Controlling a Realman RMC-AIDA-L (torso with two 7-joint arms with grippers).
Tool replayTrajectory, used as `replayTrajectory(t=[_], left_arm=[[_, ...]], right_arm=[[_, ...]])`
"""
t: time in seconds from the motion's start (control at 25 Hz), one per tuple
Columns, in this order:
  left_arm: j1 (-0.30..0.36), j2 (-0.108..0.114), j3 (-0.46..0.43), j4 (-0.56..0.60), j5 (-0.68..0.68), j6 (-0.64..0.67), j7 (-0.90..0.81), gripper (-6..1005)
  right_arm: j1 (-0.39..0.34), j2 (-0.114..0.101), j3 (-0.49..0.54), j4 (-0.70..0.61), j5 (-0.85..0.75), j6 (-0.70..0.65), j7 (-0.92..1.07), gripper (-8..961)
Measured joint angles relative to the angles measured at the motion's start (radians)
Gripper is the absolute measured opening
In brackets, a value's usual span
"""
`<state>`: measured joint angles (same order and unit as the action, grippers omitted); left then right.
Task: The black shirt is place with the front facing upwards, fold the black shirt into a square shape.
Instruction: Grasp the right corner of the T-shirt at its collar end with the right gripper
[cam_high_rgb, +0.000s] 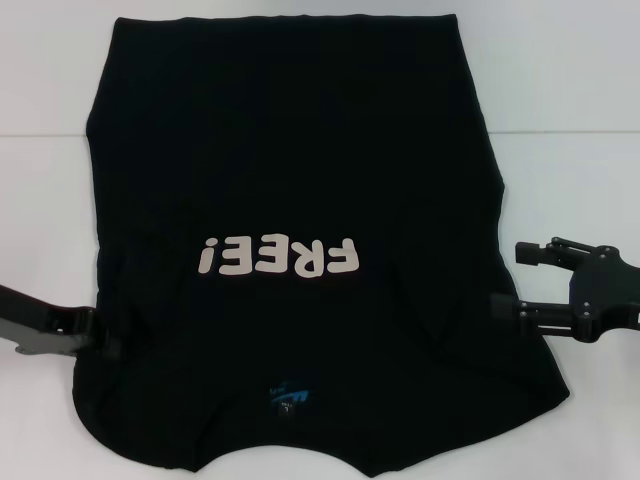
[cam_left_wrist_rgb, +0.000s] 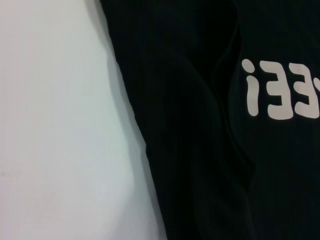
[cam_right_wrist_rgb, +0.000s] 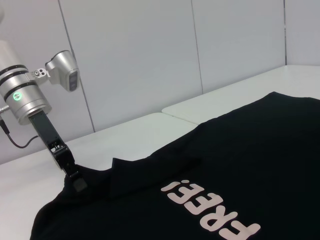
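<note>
The black shirt (cam_high_rgb: 300, 150) lies spread flat on the white table (cam_high_rgb: 570, 90), front up. Its white "FREE!" lettering (cam_high_rgb: 278, 258) reads upside down, and the blue neck label (cam_high_rgb: 290, 398) is at the near edge. Both sleeves look tucked in over the body. My left gripper (cam_high_rgb: 100, 335) rests against the shirt's left edge, just below the lettering's level. The right wrist view shows this left gripper (cam_right_wrist_rgb: 76, 179) down on the cloth (cam_right_wrist_rgb: 260, 160). My right gripper (cam_high_rgb: 508, 280) is open at the shirt's right edge, holding nothing. The left wrist view shows only shirt (cam_left_wrist_rgb: 200, 150) and table.
Bare white table (cam_left_wrist_rgb: 50, 125) lies on both sides of the shirt and beyond its far hem. A seam between two tabletops crosses at the back (cam_high_rgb: 560, 132). A pale wall (cam_right_wrist_rgb: 150, 60) stands behind the table.
</note>
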<state>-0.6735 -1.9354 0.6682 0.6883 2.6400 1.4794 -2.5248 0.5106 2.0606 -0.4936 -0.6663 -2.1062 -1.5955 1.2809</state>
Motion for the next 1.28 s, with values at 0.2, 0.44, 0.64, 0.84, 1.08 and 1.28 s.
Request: replayTrajectory(t=[0.2, 0.44, 0.64, 0.84, 1.08, 1.28], left_arm=[[0.003, 0.002, -0.001, 0.003, -0.003, 0.003, 0.002, 54], [0.004, 0.009, -0.009, 0.004, -0.004, 0.018, 0.005, 47], [0.003, 0.012, -0.023, 0.005, -0.014, 0.018, 0.034, 45], [0.002, 0.019, -0.027, 0.005, -0.016, 0.020, 0.044, 44], [-0.002, 0.024, -0.027, 0.005, -0.016, 0.041, 0.045, 41], [-0.002, 0.024, -0.027, 0.005, -0.016, 0.041, 0.046, 37]], right_arm=[[-0.004, -0.002, 0.000, -0.002, 0.000, 0.007, 0.027, 915], [0.002, -0.049, -0.009, -0.029, -0.021, 0.027, 0.246, 915], [0.050, -0.114, -0.018, -0.100, -0.164, 0.034, 0.615, 915], [0.140, -0.177, -0.080, -0.113, -0.382, 0.024, 0.951, 915], [0.220, -0.165, -0.098, -0.114, -0.563, -0.049, 1.129, 916], [0.231, -0.141, -0.115, -0.094, -0.570, -0.058, 1.144, 915]])
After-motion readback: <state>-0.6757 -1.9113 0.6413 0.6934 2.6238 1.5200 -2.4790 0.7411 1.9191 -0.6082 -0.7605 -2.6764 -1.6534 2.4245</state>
